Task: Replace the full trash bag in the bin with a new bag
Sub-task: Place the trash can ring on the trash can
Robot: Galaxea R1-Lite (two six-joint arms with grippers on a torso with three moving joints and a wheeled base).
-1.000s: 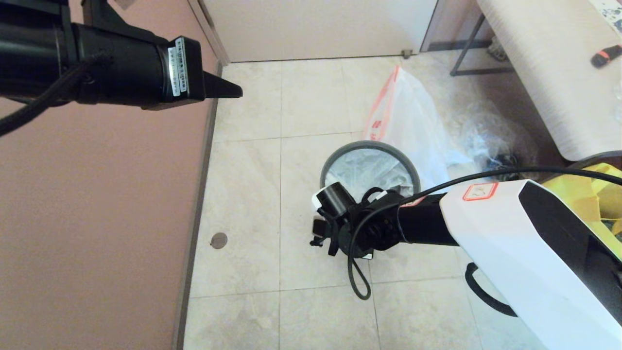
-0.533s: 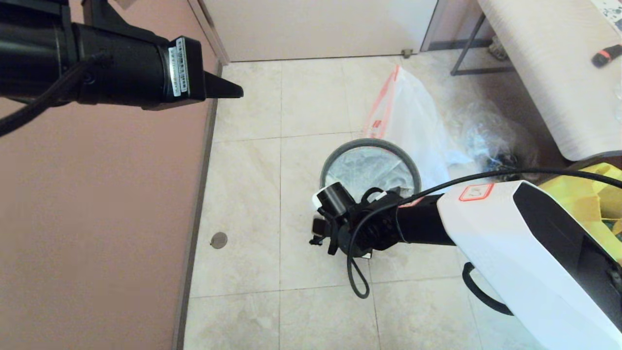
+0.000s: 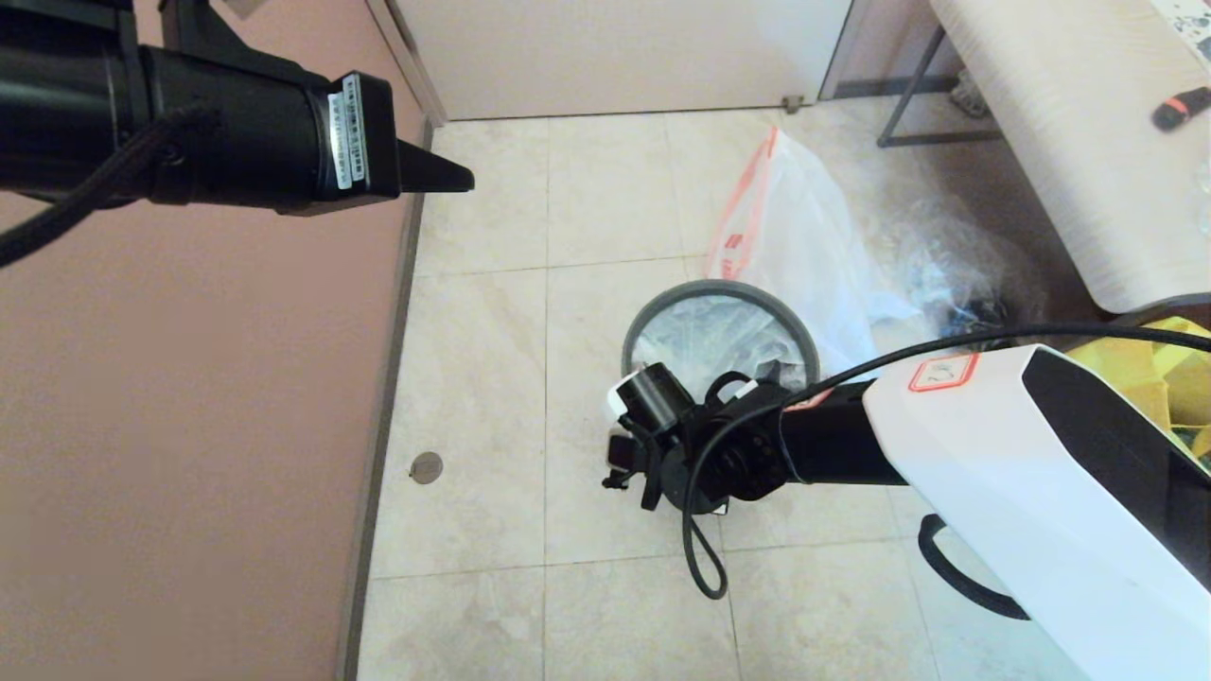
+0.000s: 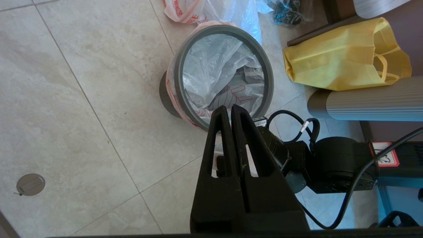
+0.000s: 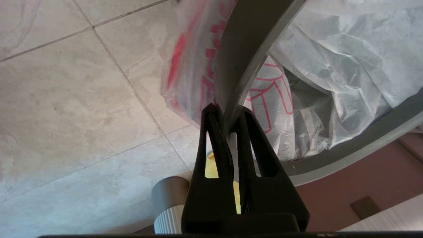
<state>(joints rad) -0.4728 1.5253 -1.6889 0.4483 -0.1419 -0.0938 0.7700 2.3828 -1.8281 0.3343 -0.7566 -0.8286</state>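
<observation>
- Standing on the tiled floor [image 3: 492, 378], the bin [image 4: 164, 96] is a small black bucket with a grey rim ring [image 3: 799, 326] on its top.
- A thin white bag with red print, the new bag [image 4: 214, 66], lines the inside of the bin; its pink edge is folded over the outside under the ring.
- The right gripper [image 5: 227, 119] is at the near edge of the bin. Its two black fingers are clenched on the rim ring, one finger on each side of the hoop, and the bag plastic is touching them.
- The left gripper [image 4: 230, 110] hangs high above the floor, near the pink wall [image 3: 189, 426], well apart from the bin. Its fingers are pressed together and hold nothing.
- The full trash bag [image 3: 795, 236], bulky and white with an orange band, lies on the floor just behind the bin, touching it.
- A clear bag with dark items [image 3: 956, 270] lies beside the full one, near the grey table leg [image 3: 908, 90].
- A yellow tote [image 4: 343, 56] stands near the bin, on its right side in the head view.
</observation>
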